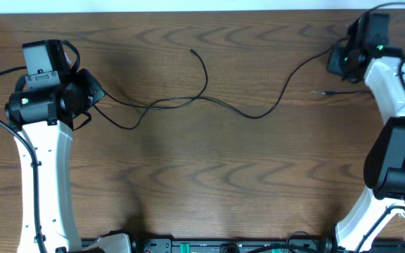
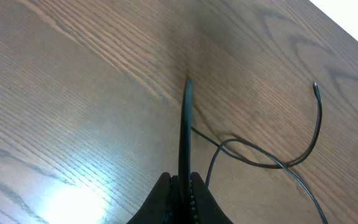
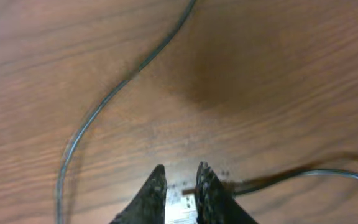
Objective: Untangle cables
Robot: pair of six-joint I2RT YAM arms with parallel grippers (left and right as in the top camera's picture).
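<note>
The separating step is judged to be in hand, with little of it done. A long thin black cable [image 1: 259, 117] is laid across the brown wood-grain table [image 1: 209, 183], between the two arms. Its left part is clamped in the left gripper [image 2: 182, 182], whose jaws are pressed together on it; the held length is seen jutting out ahead of the fingers in the left wrist view. Two black strands are crossed just right of that gripper. One free end [image 1: 192, 50] is curled toward the far edge, and the other strand is led away to the right gripper [image 1: 348, 62].

That gripper's jaws are drawn narrow, low over the wood, with a small white piece [image 3: 182, 202] between them; whether it is gripped cannot be told. It is judged to be apart from the thin white cable [image 1: 332, 92], of which only a short pale length is seen beside the right arm.

The next move is judged to call for the crossing to be opened, with one strand drawn sideways off the other while the clamped end is kept fixed.

Counted: one black cable in two crossing strands, one white cable partly seen, two grippers.
</note>
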